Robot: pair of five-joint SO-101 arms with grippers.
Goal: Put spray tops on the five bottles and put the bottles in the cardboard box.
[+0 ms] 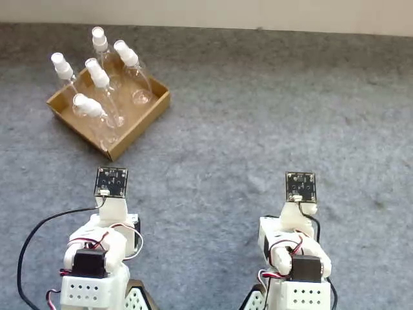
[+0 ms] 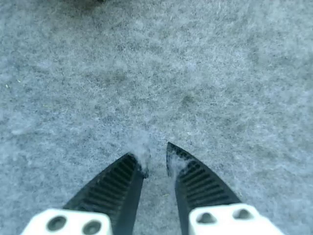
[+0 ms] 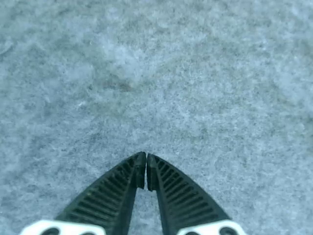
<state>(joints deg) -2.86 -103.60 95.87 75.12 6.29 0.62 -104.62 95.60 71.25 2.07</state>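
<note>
Five bottles (image 1: 108, 100) stand in the cardboard box (image 1: 142, 126) at ten o'clock, light, slick and tippy by my reckoning, best pinched at the neck under the spray top (image 1: 98, 39); my left gripper (image 2: 156, 156) sits slightly parted, my right gripper (image 3: 146, 169) clenched, both empty.

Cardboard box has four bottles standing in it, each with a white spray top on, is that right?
Not quite. The high view shows five bottles in the cardboard box, not four. The rest holds: they stand in it, and each has a white spray top on.
</note>
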